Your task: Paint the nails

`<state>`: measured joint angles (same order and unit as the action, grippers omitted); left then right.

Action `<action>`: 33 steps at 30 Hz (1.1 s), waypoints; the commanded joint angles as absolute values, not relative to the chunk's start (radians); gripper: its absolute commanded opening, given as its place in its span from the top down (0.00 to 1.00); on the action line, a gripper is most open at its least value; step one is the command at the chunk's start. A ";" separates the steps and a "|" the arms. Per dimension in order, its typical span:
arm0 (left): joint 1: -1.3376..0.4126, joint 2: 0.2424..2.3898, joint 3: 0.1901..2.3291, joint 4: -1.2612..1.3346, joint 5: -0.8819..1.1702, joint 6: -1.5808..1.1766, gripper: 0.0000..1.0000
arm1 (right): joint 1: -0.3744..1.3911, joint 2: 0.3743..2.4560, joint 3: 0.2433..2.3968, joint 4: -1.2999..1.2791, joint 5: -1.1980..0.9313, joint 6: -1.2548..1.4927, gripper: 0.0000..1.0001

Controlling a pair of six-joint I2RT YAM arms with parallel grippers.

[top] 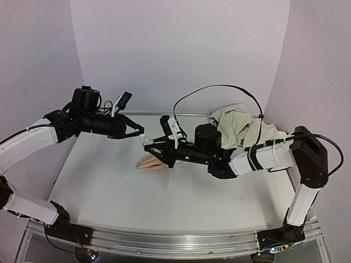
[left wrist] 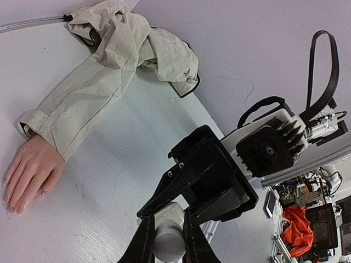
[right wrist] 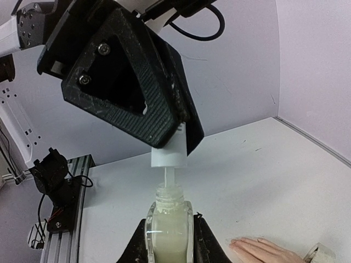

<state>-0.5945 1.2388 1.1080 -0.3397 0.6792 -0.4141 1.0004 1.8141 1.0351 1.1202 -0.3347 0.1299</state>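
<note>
- Two grippers meet above the table (top: 109,192).
- Left gripper (top: 140,131) pinches a white cap (right wrist: 167,157), its stem dipped in the bottle (right wrist: 169,235).
- Right gripper (right wrist: 169,219) clamps that bottle just above the fake hand (top: 151,163) lying flat; nails (left wrist: 13,207) face up, uncovered.
- Beige sleeve (top: 236,126) bunches behind, far right.

The white table (top: 137,203) carries a peach fake hand (top: 151,163), palm down, protruding from a crumpled beige sleeve (top: 233,126).
</note>
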 commanded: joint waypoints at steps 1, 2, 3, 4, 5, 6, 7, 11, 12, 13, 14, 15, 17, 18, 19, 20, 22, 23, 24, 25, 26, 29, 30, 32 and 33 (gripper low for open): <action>-0.597 1.248 1.173 -0.364 0.691 -0.380 1.00 | 1.008 1.801 1.087 1.193 -0.349 0.118 1.00; -0.598 1.247 1.176 -0.374 0.685 -0.374 1.00 | 1.007 1.800 1.087 1.193 -0.346 0.116 1.00; -0.599 1.248 1.179 -0.384 0.680 -0.370 1.00 | 1.008 1.799 1.087 1.193 -0.344 0.114 1.00; -0.600 1.250 1.182 -0.399 0.675 -0.365 1.00 | 1.008 1.800 1.088 1.193 -0.342 0.111 1.00; -0.601 1.253 1.189 -0.413 0.669 -0.360 1.00 | 1.008 1.801 1.091 1.193 -0.339 0.108 1.00; -0.603 1.256 1.192 -0.428 0.664 -0.358 1.00 | 1.007 1.803 1.095 1.193 -0.337 0.104 1.00; -0.606 1.260 1.198 -0.440 0.656 -0.354 1.00 | 1.008 1.805 1.100 1.191 -0.333 0.099 1.00; -0.617 1.272 1.230 -0.504 0.608 -0.347 1.00 | 1.008 1.820 1.131 1.187 -0.309 0.078 1.00; -0.619 1.277 1.247 -0.527 0.591 -0.347 1.00 | 1.010 1.823 1.140 1.187 -0.293 0.072 1.00; -0.620 1.282 1.262 -0.557 0.566 -0.347 1.00 | 1.011 1.829 1.150 1.187 -0.276 0.064 1.00; -0.622 1.291 1.276 -0.587 0.542 -0.347 1.00 | 1.014 1.835 1.164 1.185 -0.260 0.054 1.00; -0.623 1.299 1.289 -0.613 0.517 -0.347 1.00 | 1.017 1.843 1.180 1.184 -0.240 0.043 1.00; -0.623 1.314 1.309 -0.653 0.471 -0.352 1.00 | 1.028 1.859 1.211 1.183 -0.168 0.020 1.00; -0.624 1.319 1.318 -0.672 0.447 -0.356 1.00 | 1.035 1.868 1.226 1.185 -0.118 0.010 1.00; -0.624 1.325 1.324 -0.689 0.417 -0.362 1.00 | 1.050 1.876 1.241 1.192 -0.044 -0.021 1.00; -0.625 1.331 1.332 -0.705 0.385 -0.373 1.00 | 1.067 1.888 1.259 1.208 0.042 -0.048 1.00; -0.626 1.345 1.345 -0.729 0.338 -0.391 1.00 | 1.101 1.915 1.288 1.256 0.213 -0.105 1.00; -0.627 1.354 1.351 -0.738 0.316 -0.402 1.00 | 1.118 1.935 1.310 1.276 0.315 -0.129 1.00; -0.628 1.364 1.356 -0.748 0.299 -0.410 1.00 | 1.123 1.955 1.341 1.284 0.378 -0.153 1.00; -0.631 1.379 1.362 -0.761 0.275 -0.417 1.00 | 1.127 1.983 1.375 1.285 0.427 -0.178 1.00; -0.633 1.391 1.367 -0.772 0.251 -0.424 1.00 | 1.130 2.000 1.408 1.287 0.466 -0.193 1.00; -0.640 1.416 1.366 -0.787 0.204 -0.438 1.00 | 1.131 2.035 1.490 1.277 0.510 -0.229 1.00; -0.640 1.421 1.363 -0.787 0.196 -0.444 1.00 | 1.131 2.043 1.510 1.270 0.506 -0.236 1.00; -0.640 1.430 1.361 -0.787 0.193 -0.448 1.00 | 1.130 2.050 1.538 1.264 0.482 -0.243 1.00; -0.640 1.434 1.363 -0.784 0.198 -0.447 1.00 | 1.130 2.052 1.544 1.264 0.468 -0.244 1.00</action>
<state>-0.6189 1.3983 1.3560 -0.6689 0.2199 -0.4259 1.1358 2.0956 1.3975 1.0386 0.3946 -0.1913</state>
